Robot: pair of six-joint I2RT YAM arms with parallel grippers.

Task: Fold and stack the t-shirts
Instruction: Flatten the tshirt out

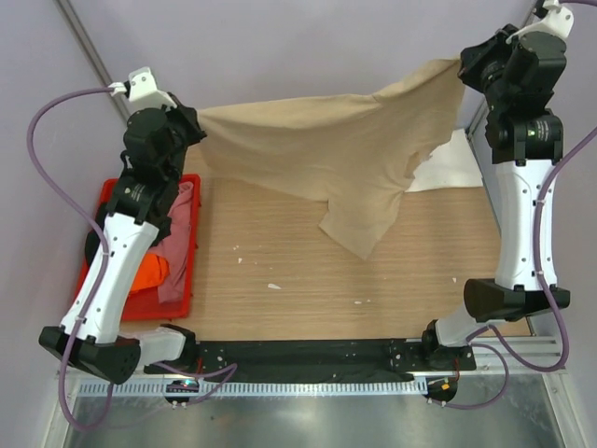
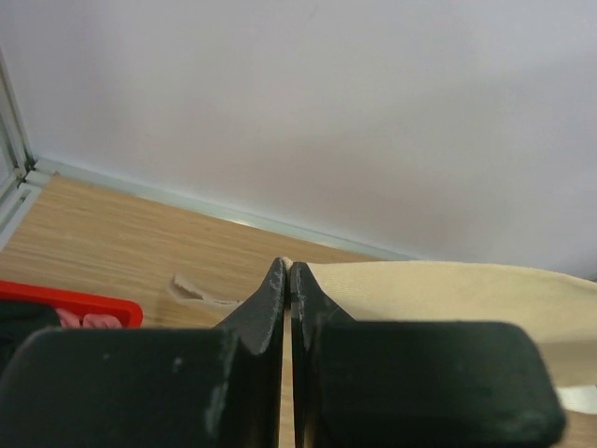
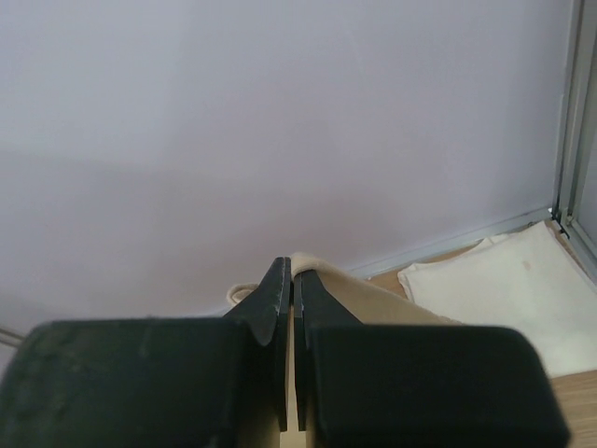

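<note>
Over the tabletop [image 1: 280, 299], left hand [image 2: 287, 266] and right hand [image 3: 294, 263] pinch the tan shirt [image 1: 326, 149] taut by thin edges; either could slip, dropping it crumpled.

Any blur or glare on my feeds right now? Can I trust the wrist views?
Top external: even light, sharp, no glare on the tan cloth t-shirt. Left wrist: the black left gripper looms close and soft-edged, cloth at its tips readable. Right wrist: likewise for the right gripper; the folded cream-white shirt slightly soft.
</note>
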